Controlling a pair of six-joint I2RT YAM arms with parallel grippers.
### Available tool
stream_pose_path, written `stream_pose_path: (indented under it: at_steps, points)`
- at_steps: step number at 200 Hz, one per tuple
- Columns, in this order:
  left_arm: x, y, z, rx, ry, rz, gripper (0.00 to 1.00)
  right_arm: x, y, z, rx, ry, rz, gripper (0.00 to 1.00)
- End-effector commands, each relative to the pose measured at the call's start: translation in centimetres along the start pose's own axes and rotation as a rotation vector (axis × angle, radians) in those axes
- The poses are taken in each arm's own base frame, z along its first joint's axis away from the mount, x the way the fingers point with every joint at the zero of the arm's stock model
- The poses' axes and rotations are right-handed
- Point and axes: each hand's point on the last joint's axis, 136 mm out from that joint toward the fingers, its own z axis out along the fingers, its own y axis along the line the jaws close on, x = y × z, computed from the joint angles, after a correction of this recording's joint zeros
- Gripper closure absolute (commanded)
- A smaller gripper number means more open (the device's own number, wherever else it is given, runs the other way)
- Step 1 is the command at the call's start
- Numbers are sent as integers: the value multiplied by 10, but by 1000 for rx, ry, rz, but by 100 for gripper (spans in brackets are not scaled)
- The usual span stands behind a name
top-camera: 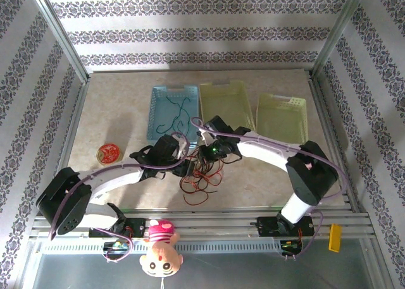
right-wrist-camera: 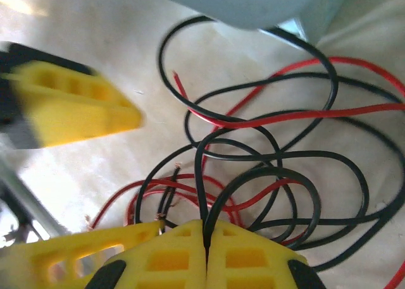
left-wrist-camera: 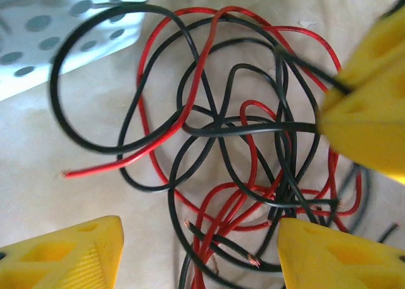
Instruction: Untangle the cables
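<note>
No text, label, brand or number can be read anywhere. The round red disc, left of centre, carries gold markings too small to read.

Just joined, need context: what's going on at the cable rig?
Both arms meet over a tangle of red cable and black cable mid-table. The right gripper is shut on the black cable; the left gripper hovers open above the tangle, holding nothing. A dark green cable lies in the blue basket.
</note>
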Motion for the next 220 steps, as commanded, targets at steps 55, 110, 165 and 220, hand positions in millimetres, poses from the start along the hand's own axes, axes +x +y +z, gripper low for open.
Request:
stream_pose_path:
  at_steps: [55,110,165,220]
  points:
    - [-3,-20,29,100,36,79,55,-39,47,-85,-140,-258,-78,98]
    - [9,-12,37,83,46,41,97,-48,45,-102,-127,-312,-77,98]
    - [4,-6,11,40,-27,38,100,-20,11,-60,-56,-187,-5,97]
    - [3,9,-9,-59,-59,72,75,12,-15,-16,-13,-33,49,88]
